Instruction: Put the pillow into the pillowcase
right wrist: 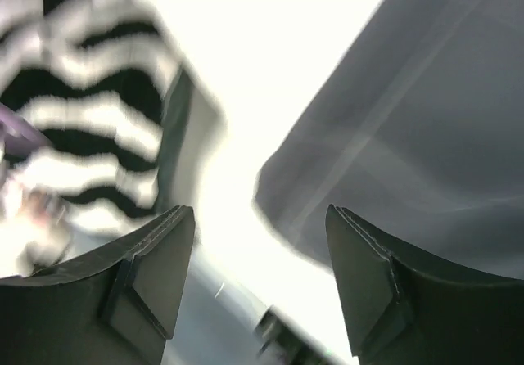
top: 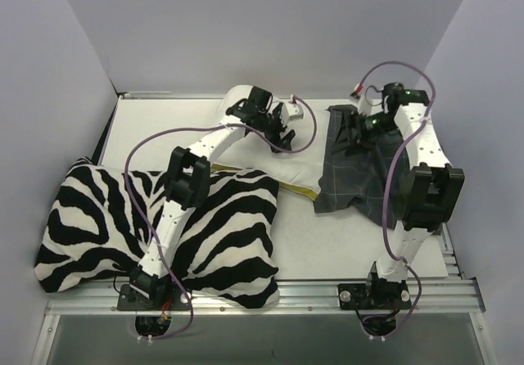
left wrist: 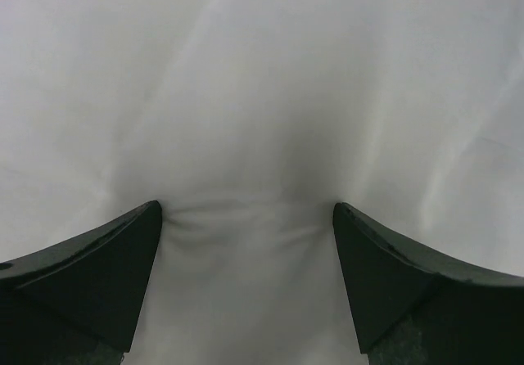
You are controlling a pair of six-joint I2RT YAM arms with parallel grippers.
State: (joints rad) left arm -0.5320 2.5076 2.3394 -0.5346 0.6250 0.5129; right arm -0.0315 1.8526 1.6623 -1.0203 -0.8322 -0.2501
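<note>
Two pincers, both spread wide. At the desk's [top: 327, 242] left lies the zebra cushion [top: 98, 218], its far right corner against the pillow [top: 282, 167] at centre, where my left pincer [top: 281, 136] presses open tips into white cloth that puckers between them, unclamped. Right of the pillow and meeting its end, the pillowcase [top: 352, 181] lies rumpled, with my right pincer [top: 354, 136] over its far part, holding nothing.
</note>
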